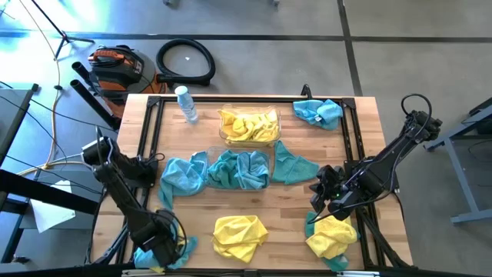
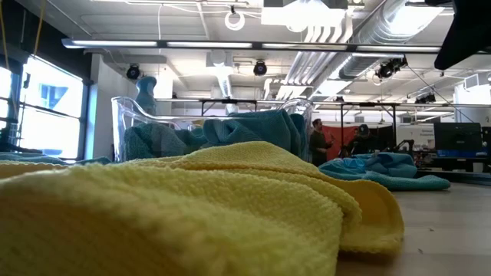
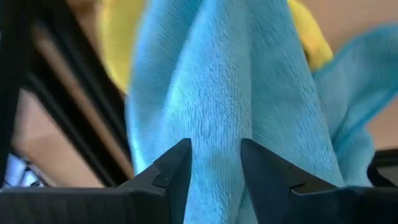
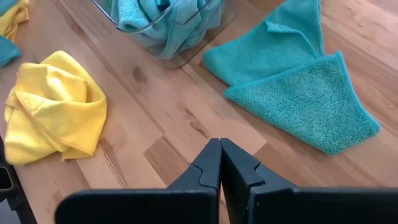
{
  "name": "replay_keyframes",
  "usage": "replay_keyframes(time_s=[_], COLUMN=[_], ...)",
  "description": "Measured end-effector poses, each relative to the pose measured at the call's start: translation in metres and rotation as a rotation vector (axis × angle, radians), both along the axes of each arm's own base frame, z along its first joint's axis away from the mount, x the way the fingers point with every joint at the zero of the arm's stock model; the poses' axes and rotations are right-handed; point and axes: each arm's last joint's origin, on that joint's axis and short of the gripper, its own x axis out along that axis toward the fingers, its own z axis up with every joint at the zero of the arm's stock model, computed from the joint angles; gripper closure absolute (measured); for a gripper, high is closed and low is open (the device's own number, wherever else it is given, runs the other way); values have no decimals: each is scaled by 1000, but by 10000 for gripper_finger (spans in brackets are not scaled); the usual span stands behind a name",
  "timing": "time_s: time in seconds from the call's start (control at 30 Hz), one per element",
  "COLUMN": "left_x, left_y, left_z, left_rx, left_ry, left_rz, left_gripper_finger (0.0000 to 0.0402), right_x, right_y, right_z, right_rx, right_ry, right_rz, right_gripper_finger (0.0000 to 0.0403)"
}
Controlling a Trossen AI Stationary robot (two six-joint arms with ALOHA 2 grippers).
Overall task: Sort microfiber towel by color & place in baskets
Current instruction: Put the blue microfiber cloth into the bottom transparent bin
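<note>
Microfiber towels lie scattered over the table point(image 1: 369, 138): yellow ones fill the upper basket point(image 1: 249, 127) at the frame's centre, teal ones the basket point(image 1: 240, 169) just below it. At the lower left, the left gripper point(image 3: 214, 180) has a teal towel point(image 3: 230, 106) between its parted jaws. At the lower right, the right gripper point(image 4: 220, 163) hovers over bare wood with jaws closed, empty.

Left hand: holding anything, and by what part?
A teal towel sits between the left hand's parted fingers, caught at a bunched fold; whether it's still gripped cannot be told. Right hand shut, empty.
</note>
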Motion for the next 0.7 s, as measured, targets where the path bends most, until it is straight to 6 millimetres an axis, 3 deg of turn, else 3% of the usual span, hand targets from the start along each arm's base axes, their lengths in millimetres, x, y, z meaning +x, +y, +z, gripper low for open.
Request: replay_keyframes(time_s=[0.23, 0.37, 0.47, 0.7], left_x=[-1, -2, -2, -3], left_y=[-13, -15, -14, -11], left_z=[-24, -28, -23, 14], left_rx=[-2, 0, -7, 20], left_ry=[90, 118, 109, 76], left_rz=[-19, -18, -3, 3], left_gripper_finger=[278, 339, 391, 400], right_x=[0, 0, 0, 0], right_y=[0, 0, 0, 0], right_z=[0, 0, 0, 0], right_rx=[-13, -14, -20, -24], right_ry=[-13, -12, -10, -9], right_rz=[-7, -6, 2, 8], right_gripper_finger=[403, 403, 403, 403])
